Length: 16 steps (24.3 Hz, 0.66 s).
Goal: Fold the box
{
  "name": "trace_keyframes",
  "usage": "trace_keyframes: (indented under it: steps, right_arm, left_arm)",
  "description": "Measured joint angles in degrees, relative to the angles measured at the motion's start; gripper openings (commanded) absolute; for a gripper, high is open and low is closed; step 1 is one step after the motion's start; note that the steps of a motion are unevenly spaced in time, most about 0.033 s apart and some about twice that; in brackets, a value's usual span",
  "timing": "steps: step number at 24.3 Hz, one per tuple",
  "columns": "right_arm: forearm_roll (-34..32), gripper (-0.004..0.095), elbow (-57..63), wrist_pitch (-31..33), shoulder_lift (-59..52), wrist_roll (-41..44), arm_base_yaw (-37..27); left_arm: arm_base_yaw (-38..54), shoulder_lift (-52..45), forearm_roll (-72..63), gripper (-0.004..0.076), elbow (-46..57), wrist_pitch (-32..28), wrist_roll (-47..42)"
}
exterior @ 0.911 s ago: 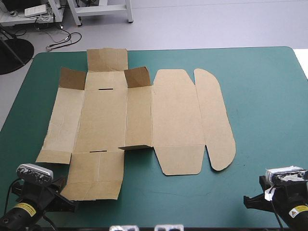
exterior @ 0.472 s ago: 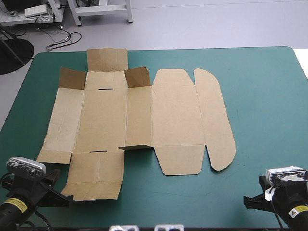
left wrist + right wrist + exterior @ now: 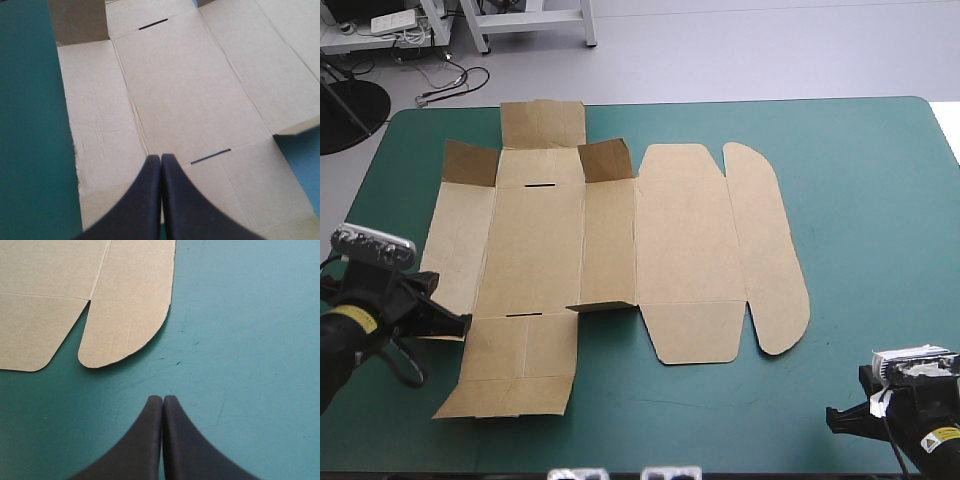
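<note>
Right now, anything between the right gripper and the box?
Nothing visible. Only bare teal-green cover lies between the shut right gripper and the box, its rounded flap nearest.

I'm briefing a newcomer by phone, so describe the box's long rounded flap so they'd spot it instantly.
On the teal-green table lies the box, a mostly flat brown sheet. Follow it to its end nearest the table's right edge: the flap is the outermost panel there. Unlike its squarer neighbours, it is a narrow strip with a curved outer edge and rounded ends.
</note>
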Motion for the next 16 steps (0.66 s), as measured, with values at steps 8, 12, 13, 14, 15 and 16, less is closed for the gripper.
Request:
trace_keyframes:
  steps: [8, 12, 13, 14, 15, 16]
  right_arm:
    - [0.0, -0.0015, 0.0, 0.0, 0.0, 0.0, 0.0]
    - [0.0, -0.0015, 0.0, 0.0, 0.0, 0.0, 0.0]
    - [0.0, -0.0015, 0.0, 0.0, 0.0, 0.0, 0.0]
    - [0.0, -0.0015, 0.0, 0.0, 0.0, 0.0, 0.0]
    - [0.0, -0.0015, 0.0, 0.0, 0.0, 0.0, 0.0]
    - [0.0, -0.0015, 0.0, 0.0, 0.0, 0.0, 0.0]
  left_arm:
    - [0.9, 17.0, 10.6, -0.0008, -6.7, -4.1, -7.7]
    - [9.1, 25.1, 7.8, -0.0008, -11.6, -4.9, -6.9]
    - [11.2, 26.0, 6.1, -0.0008, -12.2, -4.9, -5.7]
    - [14.2, 27.1, 3.8, -0.0008, -12.9, -4.8, -4.3]
    - [20.6, 28.9, -1.1, -0.0008, -13.4, -4.8, -1.3]
    - [26.0, 30.5, -6.1, -0.0008, -13.5, -4.8, 1.5]
